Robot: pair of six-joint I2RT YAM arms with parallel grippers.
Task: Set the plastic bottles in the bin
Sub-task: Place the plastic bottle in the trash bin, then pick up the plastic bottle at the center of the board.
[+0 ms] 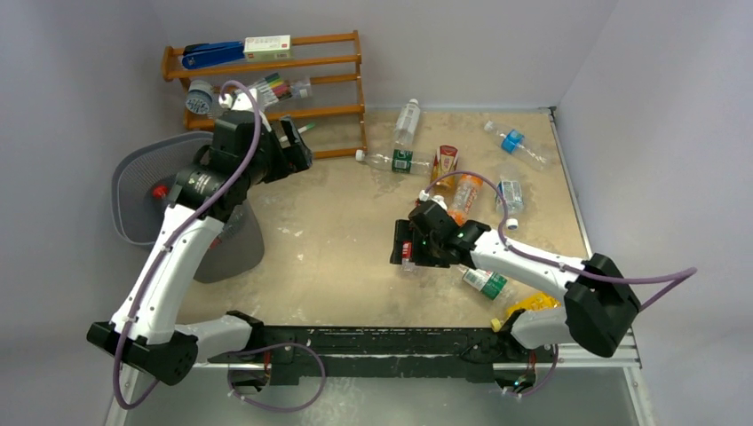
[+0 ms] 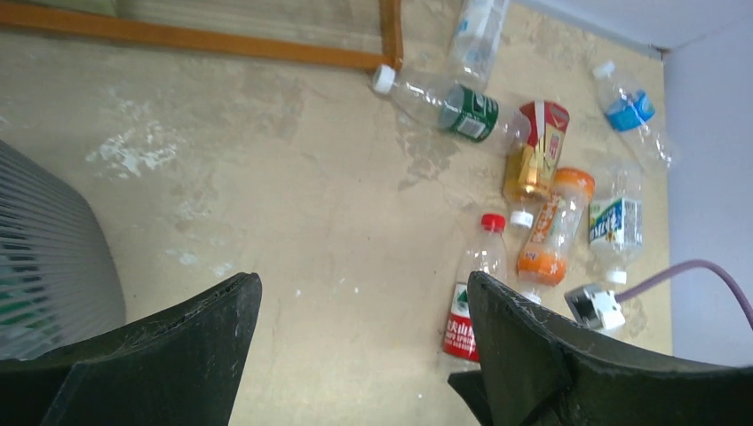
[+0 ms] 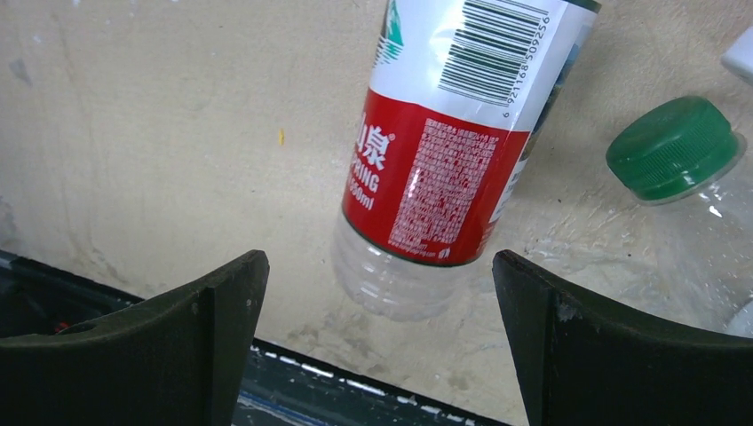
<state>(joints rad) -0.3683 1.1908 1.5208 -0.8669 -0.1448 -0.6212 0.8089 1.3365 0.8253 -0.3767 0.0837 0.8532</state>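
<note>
Left wrist: seven bottles [image 2: 555,226], one bin [image 2: 35,266]

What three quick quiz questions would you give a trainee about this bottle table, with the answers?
1. True or false: the right hand is shut on the red-labelled bottle.
2. The cap beside that bottle is: A blue, B green, C white?
3. Fill in: the bin is on the robot's ____ side.
Key: 1 false, the hand is open; 2 B; 3 left.
</note>
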